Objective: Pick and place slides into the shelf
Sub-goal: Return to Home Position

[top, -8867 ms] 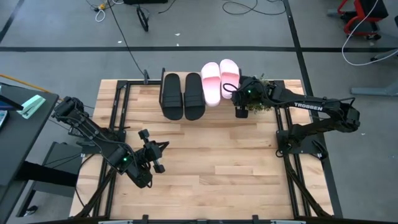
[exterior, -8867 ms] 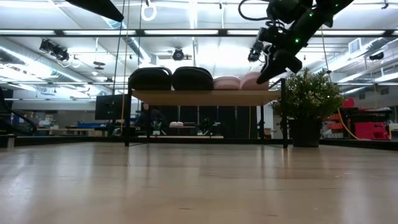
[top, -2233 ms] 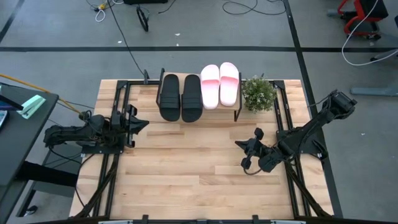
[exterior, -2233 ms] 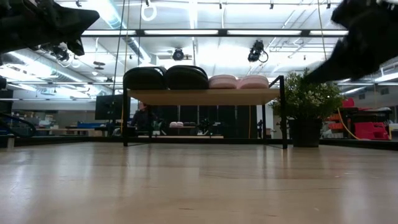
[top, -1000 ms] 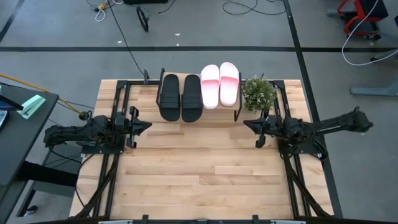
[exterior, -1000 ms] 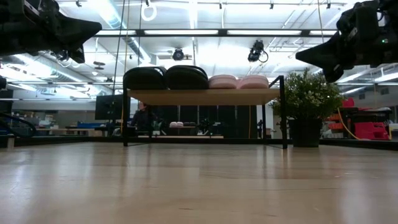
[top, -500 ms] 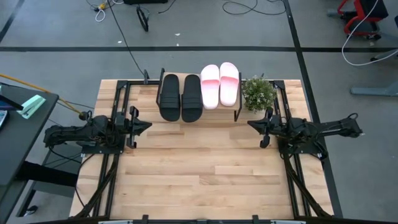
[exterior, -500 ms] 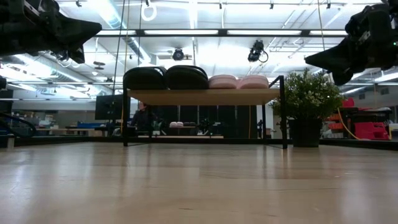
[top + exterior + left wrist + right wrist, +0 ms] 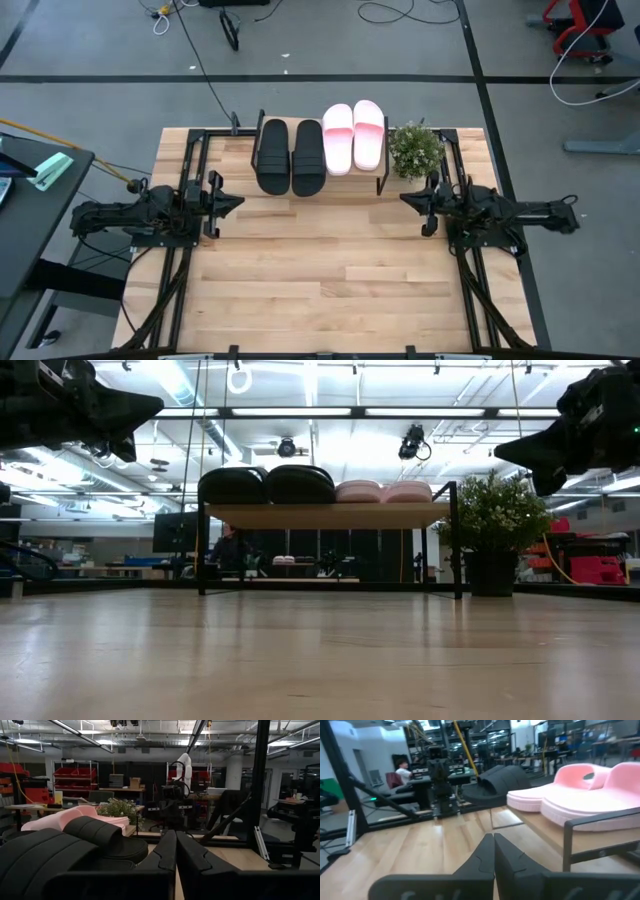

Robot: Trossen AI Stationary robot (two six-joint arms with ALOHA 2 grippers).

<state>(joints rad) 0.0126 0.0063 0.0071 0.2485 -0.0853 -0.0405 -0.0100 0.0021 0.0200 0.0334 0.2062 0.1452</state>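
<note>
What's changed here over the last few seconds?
The right gripper moved away from the pink slides on the shelf and swung back to the right side of the table; the left gripper drew back from mid-table to the left side. Both pairs of fingers are shut, empty. The black slides, shelf and potted plant stayed put.

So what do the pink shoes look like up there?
The two pink slides look soft and matte, light pink, each with a broad strap. They lie flat, side by side, on the wooden top of the shelf, between the black slides and the potted plant. Nothing holds them.
</note>
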